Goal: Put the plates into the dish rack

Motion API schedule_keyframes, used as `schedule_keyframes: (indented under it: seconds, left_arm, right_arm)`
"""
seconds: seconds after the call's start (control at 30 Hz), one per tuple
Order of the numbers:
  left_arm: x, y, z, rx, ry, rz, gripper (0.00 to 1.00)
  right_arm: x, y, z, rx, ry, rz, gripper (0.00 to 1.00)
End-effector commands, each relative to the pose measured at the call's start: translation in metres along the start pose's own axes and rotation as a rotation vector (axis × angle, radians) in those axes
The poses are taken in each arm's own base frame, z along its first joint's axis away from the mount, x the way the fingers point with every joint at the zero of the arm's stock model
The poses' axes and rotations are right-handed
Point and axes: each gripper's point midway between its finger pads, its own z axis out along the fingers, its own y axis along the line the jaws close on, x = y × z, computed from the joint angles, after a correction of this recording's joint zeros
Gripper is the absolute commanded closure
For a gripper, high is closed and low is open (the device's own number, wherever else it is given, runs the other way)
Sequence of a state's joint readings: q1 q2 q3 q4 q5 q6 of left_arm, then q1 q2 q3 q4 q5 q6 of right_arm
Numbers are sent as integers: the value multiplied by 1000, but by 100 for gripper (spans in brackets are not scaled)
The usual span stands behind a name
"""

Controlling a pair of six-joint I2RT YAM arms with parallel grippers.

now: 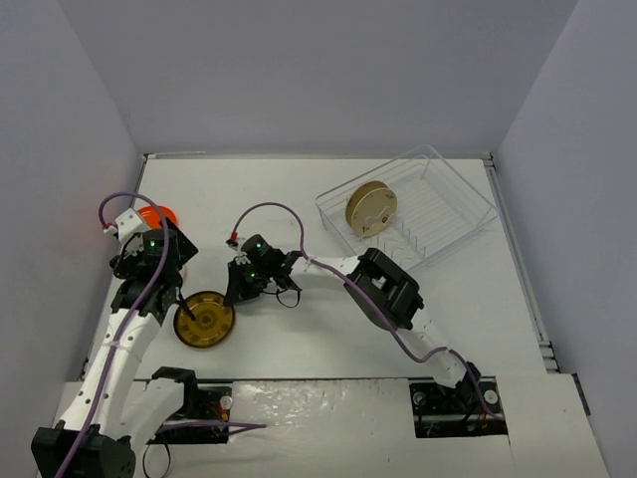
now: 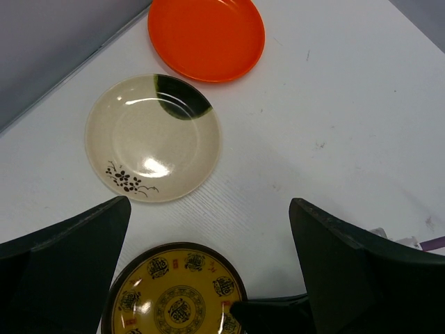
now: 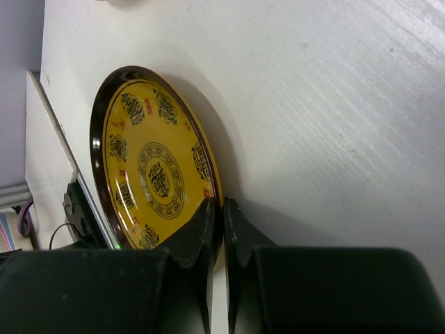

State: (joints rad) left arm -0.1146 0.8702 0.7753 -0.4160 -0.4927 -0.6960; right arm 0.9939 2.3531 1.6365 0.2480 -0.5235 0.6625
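Clear dish rack (image 1: 468, 199) toward the far right corner of the counter (image 1: 299, 189), holding two upright plates on edge. Five plates in all: those two racked, three lying flat near the left edge. Overhead view: of those three, only the orange plate (image 1: 159, 213) and the brown-rimmed yellow plate (image 1: 204, 320) visible. Left wrist view: additionally a sprigged cream plate (image 2: 153, 138) between those two. Left hand (image 2: 210, 203) wide open, empty. Right hand (image 3: 219, 209) pinched closed on the rim of the brown-rimmed yellow plate.
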Motion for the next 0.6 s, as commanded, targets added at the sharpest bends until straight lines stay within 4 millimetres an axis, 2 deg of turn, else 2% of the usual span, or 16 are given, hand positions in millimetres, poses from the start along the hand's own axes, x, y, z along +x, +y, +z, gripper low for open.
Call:
schedule_keyframes:
  seconds: [0.0,0.13,0.17,0.23,0.33,0.43,0.47,0.57]
  left_arm:
    - [-19,0,-5,-5,-61,-46,3]
    - [-22,3,-7,-8,-74,-52,3]
    - [-22,3,-8,-9,-76,-53,3]
    - [-24,3,-9,-5,-83,-57,3]
    - [-25,3,-10,7,-97,-70,3]
    - [-27,2,-11,20,-109,-77,3]
    - [-27,3,-11,19,-110,-77,3]
    - [-27,2,-10,20,-115,-77,3]
  right_arm:
    - [9,-29,-7,107,15,-14,100]
    - [-13,-22,-29,148,-63,-138,100]
    - [-25,-24,-37,182,-111,-172,100]
    - [-50,-13,-61,183,-194,-266,100]
    - [-97,-2,-109,200,-346,-391,100]
    - [-149,9,-171,300,-529,-512,100]
    - [-159,7,-183,338,-554,-563,100]
    - [-200,21,-246,438,-683,-717,100]
